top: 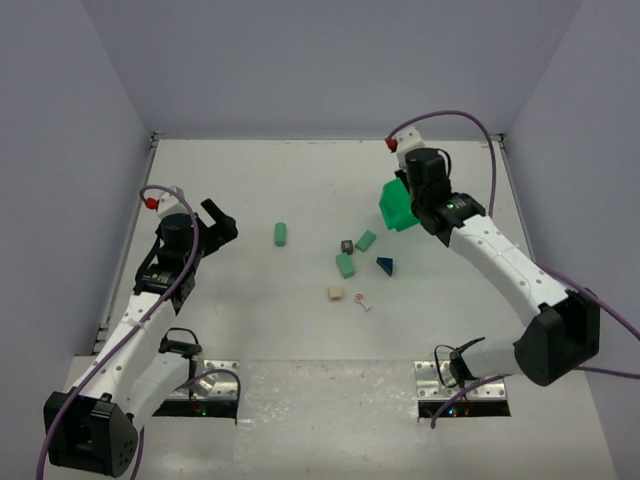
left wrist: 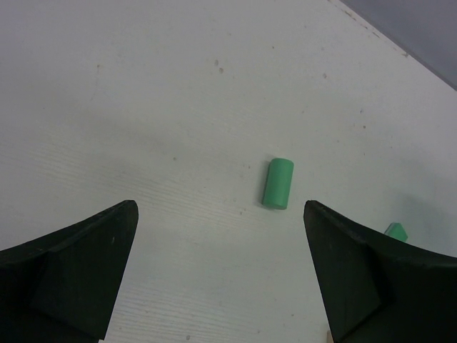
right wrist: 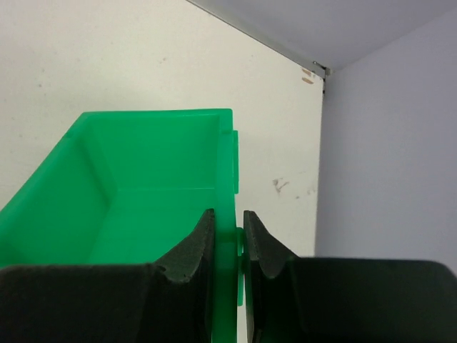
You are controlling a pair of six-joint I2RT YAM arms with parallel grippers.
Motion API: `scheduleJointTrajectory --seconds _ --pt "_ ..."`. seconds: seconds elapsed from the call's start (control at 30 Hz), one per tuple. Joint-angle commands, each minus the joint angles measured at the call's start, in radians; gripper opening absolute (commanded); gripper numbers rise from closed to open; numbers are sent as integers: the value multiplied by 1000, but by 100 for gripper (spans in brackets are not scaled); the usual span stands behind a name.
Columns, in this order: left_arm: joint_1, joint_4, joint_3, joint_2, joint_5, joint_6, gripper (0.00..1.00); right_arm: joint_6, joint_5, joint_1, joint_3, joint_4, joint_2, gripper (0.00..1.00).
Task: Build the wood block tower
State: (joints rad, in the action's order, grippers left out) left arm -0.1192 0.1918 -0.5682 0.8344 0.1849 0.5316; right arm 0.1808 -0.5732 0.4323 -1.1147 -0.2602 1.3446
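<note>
Nearest the lens, on the right wrist: right gripper point(right wrist: 227, 220) clamped on a side wall of the bin point(right wrist: 150, 143), one finger inside, one outside. Lower part of the bin cut off behind the fingers. No telling whether lifted or resting.

Counted from above:
- One bin point(top: 398, 210).
- Three green pieces.
- One wedge point(top: 385, 265), dark blue.
- One tan cube point(top: 336, 293).
- One dark piece point(top: 347, 246) and one white bit point(top: 361, 299) with a red mark, both too small to identify.

Loose pieces all lying singly, none on another. Cylinder point(top: 281, 234) alone at left of the group. Far block point(top: 366, 240) close to the bin, not touching. Near block point(top: 345, 265) just left of the wedge.

Right gripper itself mostly hidden from above by its wrist and the bin. Loose pieces on its near-left side, apart from it.

Left gripper point(top: 222, 222) spread wide, holding nothing, over bare table. In its wrist view, cylinder point(left wrist: 278, 184) ahead between the fingers, closer to the right one, touching neither. One green corner point(left wrist: 395, 230) peeking from behind that finger, the rest hidden.
</note>
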Motion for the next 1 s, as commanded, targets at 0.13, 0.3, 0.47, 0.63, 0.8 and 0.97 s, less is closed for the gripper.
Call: scheduleJointTrajectory --seconds 0.13,0.3,0.47,0.63,0.8,0.97 --pt "-2 -153 -29 190 -114 -2 100 -81 476 -144 51 179 -43 0" --pt "-2 -174 -27 232 -137 -4 100 -110 625 -256 45 190 1 0" --pt "-2 -175 -32 260 -140 -12 100 -149 752 -351 18 206 74 0" --pt "-2 -175 -42 303 -142 -18 100 -173 871 -427 -19 208 165 0" --pt "-2 -179 -58 345 -161 -21 100 -165 875 -509 -76 181 258 0" --pt "-2 -204 -76 380 -180 -26 100 -130 856 -530 -177 90 360 0"
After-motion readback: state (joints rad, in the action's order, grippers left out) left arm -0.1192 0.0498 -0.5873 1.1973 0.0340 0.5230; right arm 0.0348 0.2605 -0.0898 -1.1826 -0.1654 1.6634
